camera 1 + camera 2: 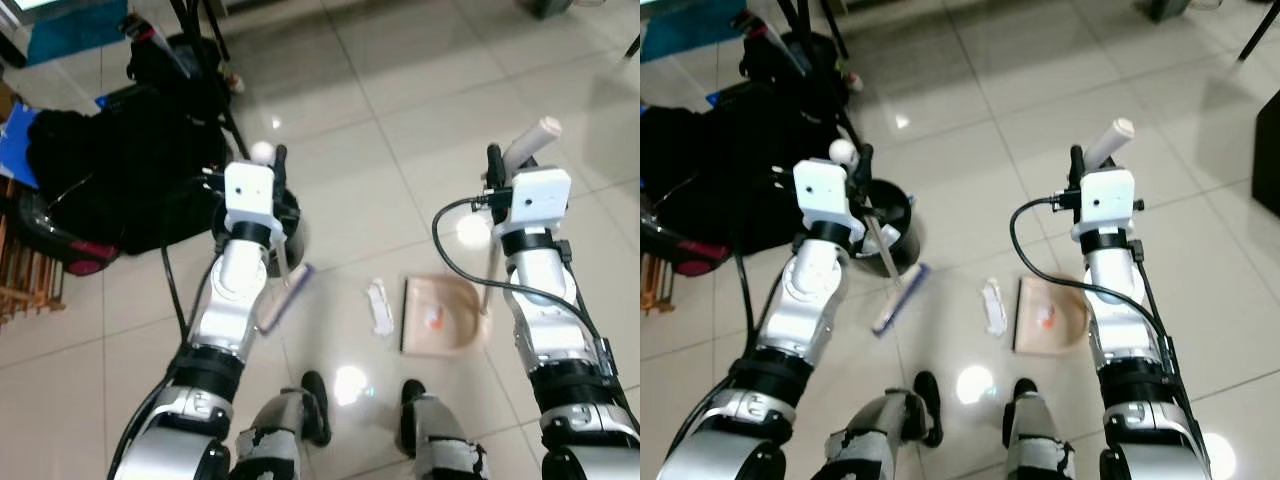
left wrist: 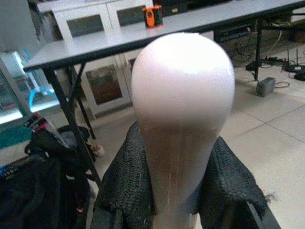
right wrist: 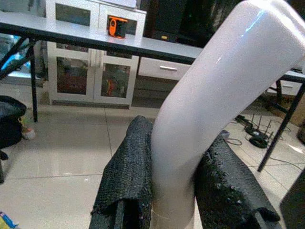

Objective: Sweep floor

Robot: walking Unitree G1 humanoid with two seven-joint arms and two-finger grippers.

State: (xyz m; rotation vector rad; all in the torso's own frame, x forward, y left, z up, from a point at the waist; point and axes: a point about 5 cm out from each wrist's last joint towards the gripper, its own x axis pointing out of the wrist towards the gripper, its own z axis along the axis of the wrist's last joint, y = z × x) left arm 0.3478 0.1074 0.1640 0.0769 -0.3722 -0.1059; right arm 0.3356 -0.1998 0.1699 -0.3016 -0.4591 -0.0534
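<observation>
My left gripper [image 1: 272, 163] is shut on the broom handle [image 2: 181, 105], whose rounded white top sticks up between the black fingers [image 2: 126, 176]. The broom's bluish head [image 1: 286, 296] rests on the tiles just ahead of my left foot. My right gripper [image 1: 503, 168] is shut on the dustpan's bent white handle [image 3: 209, 90]. The beige dustpan [image 1: 447, 298] sits flat on the floor ahead of my right foot, with a small orange scrap [image 1: 433, 318] inside. A white wrapper [image 1: 379, 305] lies on the tiles between broom head and dustpan.
A black bin [image 1: 892, 215] stands just beyond my left wrist. Black bags [image 1: 110, 170] and a red-trimmed item [image 1: 70, 255] pile up at the left, by black table legs [image 1: 215, 60]. Glossy tiles [image 1: 400, 90] stretch ahead and right.
</observation>
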